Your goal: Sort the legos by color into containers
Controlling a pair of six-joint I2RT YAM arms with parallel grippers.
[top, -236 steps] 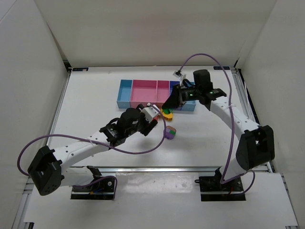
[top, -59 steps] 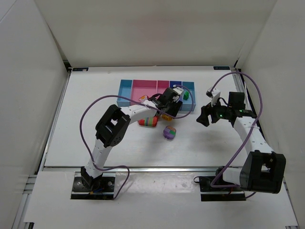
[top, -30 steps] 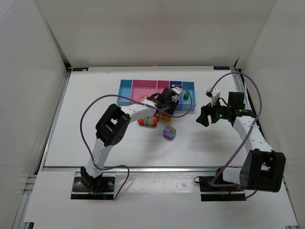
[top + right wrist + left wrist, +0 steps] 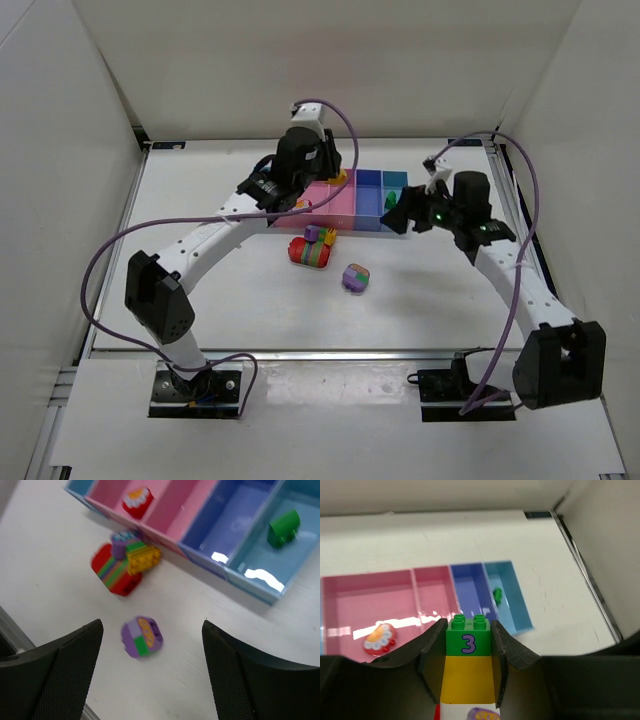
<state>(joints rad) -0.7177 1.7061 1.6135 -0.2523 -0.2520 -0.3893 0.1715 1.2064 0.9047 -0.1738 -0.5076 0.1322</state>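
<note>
Purple chunk (image 4: 355,278): on worktop, at 4 o'clock from red striped chunk (image 4: 310,251).
Right claw (image 4: 152,626): jaws apart, above worktop.
Green brick (image 4: 283,527): in light blue bin (image 4: 260,565), at the row's 3 o'clock end.
Left claw (image 4: 468,628): clamped on green-yellow stack (image 4: 468,660), over containers (image 4: 368,200).

A green brick (image 4: 467,639) with a purple 3 is sitting over a yellow block (image 4: 467,680). The containers (image 4: 470,587) are running pink, pink, dark blue and light blue, with a red piece (image 4: 379,639) bearing a white-and-orange flower in pink and a green lego (image 4: 497,594) in light blue. A red chunk (image 4: 112,572) striped green and purple is carrying a yellow brick (image 4: 144,559), and a purple chunk (image 4: 142,637) is showing green and yellow.
</note>
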